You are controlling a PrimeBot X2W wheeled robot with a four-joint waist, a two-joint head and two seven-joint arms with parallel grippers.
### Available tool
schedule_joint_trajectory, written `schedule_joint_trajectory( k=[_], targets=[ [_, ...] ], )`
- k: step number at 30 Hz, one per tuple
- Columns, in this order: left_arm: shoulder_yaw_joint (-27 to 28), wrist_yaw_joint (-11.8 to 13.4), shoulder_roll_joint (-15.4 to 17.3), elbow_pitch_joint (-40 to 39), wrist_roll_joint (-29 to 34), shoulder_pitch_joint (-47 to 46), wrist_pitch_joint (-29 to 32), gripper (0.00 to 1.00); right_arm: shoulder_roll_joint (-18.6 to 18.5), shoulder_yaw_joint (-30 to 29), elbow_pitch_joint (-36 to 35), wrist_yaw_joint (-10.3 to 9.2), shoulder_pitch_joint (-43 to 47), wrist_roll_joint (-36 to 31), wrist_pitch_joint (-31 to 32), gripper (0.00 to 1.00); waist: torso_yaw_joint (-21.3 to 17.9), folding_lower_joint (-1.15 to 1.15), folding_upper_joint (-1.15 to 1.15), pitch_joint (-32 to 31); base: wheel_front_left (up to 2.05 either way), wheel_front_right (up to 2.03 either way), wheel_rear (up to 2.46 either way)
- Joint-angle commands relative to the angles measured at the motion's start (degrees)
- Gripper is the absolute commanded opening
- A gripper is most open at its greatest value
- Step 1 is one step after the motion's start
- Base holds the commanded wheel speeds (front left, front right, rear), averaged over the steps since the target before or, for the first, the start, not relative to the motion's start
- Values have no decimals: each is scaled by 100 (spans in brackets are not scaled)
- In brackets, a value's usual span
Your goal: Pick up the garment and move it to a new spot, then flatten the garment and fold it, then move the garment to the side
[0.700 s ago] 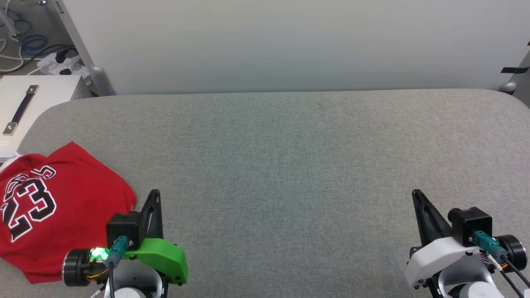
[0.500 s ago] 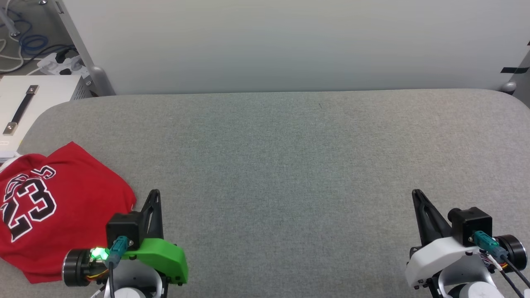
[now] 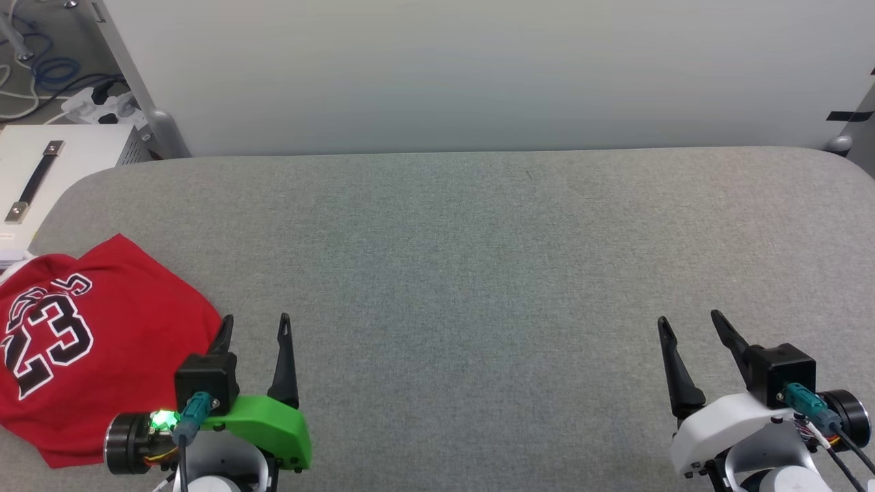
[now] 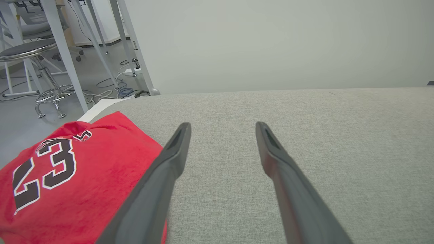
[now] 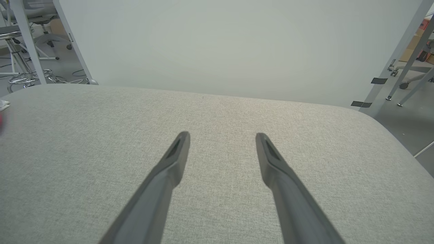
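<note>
The garment point(image 3: 102, 342), a red jersey with black white-outlined "23" lettering, lies folded at the table's near left corner; the left wrist view has the garment point(image 4: 78, 176) at its lower left. My left gripper point(image 3: 254, 322) stands open just right of the jersey's edge, nothing between its fingers point(image 4: 176, 149). At the near right my right gripper point(image 3: 689, 321) is open too, over bare cloth, its fingers point(image 5: 178, 152) empty and far from the garment.
The grey fabric table point(image 3: 478, 260) spreads wide between and beyond the grippers, backed by a white wall. A white cabinet point(image 3: 48, 171) with a handle stands off the left edge, cables and a power strip point(image 3: 96, 106) behind it. A stool point(image 4: 30, 54) stands on the floor.
Both grippers have gone from shut to open, their fingers spread apart. The jersey and the arms have stayed in place.
</note>
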Motion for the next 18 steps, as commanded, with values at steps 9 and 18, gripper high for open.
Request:
schedule_joint_trajectory(
  k=[9, 18],
  targets=[
    [-48, 14, -5, 32, -133, -60, -168, 100, -10, -33, 26, -1, -69, 147, -142, 100, 10, 0, 0, -8, 0, 0, 0],
    [-83, 13, -8, 83, -228, -85, -273, 100, -7, -42, -82, -1, -92, 255, -182, 100, 9, 0, 0, -11, 0, 0, 0]
  ],
)
